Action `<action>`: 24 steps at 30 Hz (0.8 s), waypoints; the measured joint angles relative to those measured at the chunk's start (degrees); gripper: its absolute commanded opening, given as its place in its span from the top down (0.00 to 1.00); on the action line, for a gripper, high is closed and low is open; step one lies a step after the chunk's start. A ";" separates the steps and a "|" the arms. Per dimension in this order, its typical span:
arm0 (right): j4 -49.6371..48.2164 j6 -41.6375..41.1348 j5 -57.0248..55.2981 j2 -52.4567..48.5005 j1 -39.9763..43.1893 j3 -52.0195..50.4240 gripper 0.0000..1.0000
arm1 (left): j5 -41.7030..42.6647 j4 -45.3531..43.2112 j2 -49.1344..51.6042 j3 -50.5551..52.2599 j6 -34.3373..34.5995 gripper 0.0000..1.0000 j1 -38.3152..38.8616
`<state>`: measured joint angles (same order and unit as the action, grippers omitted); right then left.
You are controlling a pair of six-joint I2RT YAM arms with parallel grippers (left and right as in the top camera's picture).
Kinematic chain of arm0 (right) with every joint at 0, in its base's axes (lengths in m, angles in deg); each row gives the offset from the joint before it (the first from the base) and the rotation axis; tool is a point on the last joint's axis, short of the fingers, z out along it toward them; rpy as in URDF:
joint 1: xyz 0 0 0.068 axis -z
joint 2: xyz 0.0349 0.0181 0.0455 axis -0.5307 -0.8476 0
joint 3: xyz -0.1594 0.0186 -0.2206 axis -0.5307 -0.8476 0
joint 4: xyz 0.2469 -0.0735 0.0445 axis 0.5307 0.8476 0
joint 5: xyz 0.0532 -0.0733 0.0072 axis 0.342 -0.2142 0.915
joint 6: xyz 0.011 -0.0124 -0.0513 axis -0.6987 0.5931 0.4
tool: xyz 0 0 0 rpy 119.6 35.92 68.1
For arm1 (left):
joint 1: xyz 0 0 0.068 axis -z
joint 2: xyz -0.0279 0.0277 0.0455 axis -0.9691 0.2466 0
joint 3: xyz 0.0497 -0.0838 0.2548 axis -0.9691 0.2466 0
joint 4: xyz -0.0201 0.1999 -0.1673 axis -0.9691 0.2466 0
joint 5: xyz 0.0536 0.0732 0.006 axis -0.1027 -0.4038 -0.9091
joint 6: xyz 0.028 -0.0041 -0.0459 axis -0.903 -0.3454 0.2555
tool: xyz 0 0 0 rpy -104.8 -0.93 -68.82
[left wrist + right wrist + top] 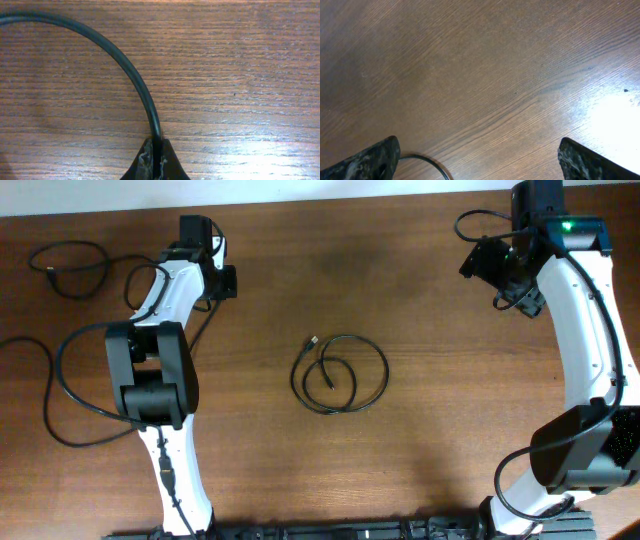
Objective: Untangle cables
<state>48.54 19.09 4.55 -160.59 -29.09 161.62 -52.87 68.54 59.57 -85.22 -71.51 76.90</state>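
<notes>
One thin black cable (pixel 340 375) lies coiled in loops in the middle of the table, one plug end at its upper left. A second cable (pixel 68 265) lies looped at the far left back. A third cord (pixel 55 395) loops at the left edge beside my left arm. My left gripper (pixel 205 238) is at the back left, low over the wood; in the left wrist view it (pixel 156 144) is shut on a black cable (pixel 131 70) that arcs up and left. My right gripper (pixel 482 262) is at the back right, open and empty (pixel 479 150).
The table is brown wood (pixel 400 480). A thin black cord arc (pixel 427 162) shows by my right gripper's left finger. Thicker black wires (pixel 475 222) hang from the white right arm. The left arm's dark elbow block (pixel 150 375) stands left of the middle coil.
</notes>
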 measured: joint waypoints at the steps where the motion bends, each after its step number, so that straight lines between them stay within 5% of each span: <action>1: 0.02 0.00 0.00 0.00 0.00 0.00 0.02 | 0.00 0.02 0.00 0.00 0.02 1.00 0.00; 7: 0.00 0.00 0.00 0.00 0.00 0.00 0.02 | -0.07 1.49 -1.90 0.02 0.26 1.00 0.00; 12: 0.04 0.02 0.00 0.00 0.00 0.00 0.02 | -0.59 2.91 -21.16 0.11 3.17 1.00 -0.11; 16: 0.04 0.00 0.00 0.00 0.00 0.00 0.02 | -6.75 8.07 -30.10 -0.42 12.07 1.00 -3.74; 24: 0.02 -0.02 0.00 0.00 0.00 0.00 0.02 | -11.65 14.69 -30.05 -0.37 31.71 1.00 -24.06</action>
<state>48.56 19.07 4.55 -160.59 -29.09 161.62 -64.52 83.23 29.51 -85.60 -39.79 52.83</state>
